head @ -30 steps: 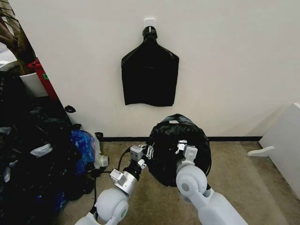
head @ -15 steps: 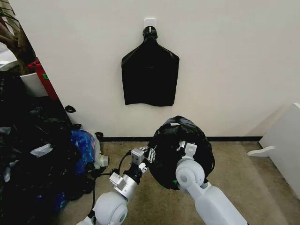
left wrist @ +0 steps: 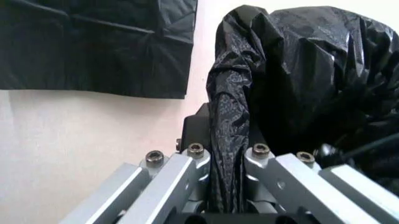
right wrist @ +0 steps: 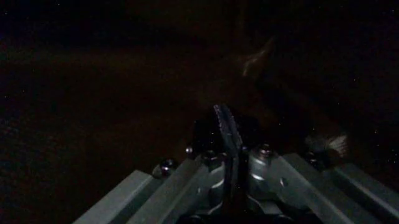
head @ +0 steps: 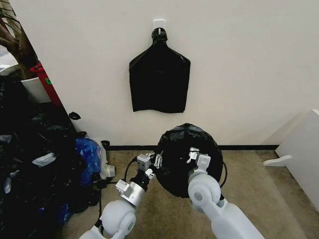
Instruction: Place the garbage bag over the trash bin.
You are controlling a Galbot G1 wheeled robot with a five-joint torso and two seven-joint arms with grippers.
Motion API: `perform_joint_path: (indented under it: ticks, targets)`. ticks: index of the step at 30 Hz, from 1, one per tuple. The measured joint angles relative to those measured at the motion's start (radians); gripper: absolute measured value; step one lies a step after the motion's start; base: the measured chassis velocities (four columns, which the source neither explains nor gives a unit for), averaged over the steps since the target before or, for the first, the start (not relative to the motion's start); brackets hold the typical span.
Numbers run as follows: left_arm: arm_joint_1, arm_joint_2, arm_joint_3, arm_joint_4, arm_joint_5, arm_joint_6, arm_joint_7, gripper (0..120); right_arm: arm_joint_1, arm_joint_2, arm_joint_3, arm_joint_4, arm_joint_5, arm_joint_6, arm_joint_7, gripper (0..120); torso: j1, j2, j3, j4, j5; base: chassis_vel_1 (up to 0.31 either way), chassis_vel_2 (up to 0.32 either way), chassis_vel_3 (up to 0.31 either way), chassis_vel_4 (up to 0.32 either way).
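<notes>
Against white wall (head: 239, 74), tan carpet (head: 259, 199), garbage bag (head: 187, 149)

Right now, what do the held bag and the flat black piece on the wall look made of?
Garbage bag: thin black plastic film, glossy, crinkled, pinched into folds by the left end effector.
Flat black bundle on the wall: apparently similar black plastic film, smoother, with fold creases.
</notes>
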Motion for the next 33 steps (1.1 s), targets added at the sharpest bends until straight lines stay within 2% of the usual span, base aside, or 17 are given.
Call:
perform_joint_path:
  ticks: [9, 18, 33]
  targets:
    - [0.004, -0.001, -0.002, -0.012, 0.000, 0.000, 0.000, 4, -0.001, 0.011, -0.017, -0.031, -0.002, -0.009, 0.005, 0, 0.000, 0.000, 0.000, 0.0001, 0.0001, 0.000, 0.000, 0.000, 0.000]
    - [0.005, -0.002, 0.003, -0.003, 0.012, 0.001, 0.003, 4, 0.028, -0.003, -0.024, 0.055, 0.002, -0.014, 0.016, 0, 0.000, 0.000, 0.000, 0.0001, 0.0000, 0.000, 0.000, 0.000, 0.000]
    - [0.021, 0.006, 0.016, -0.013, 0.043, -0.007, 0.032, 4, 0.080, 0.034, -0.004, -0.047, -0.023, 0.004, -0.013, 0, 0.000, 0.000, 0.000, 0.0001, 0.0000, 0.000, 0.000, 0.000, 0.000]
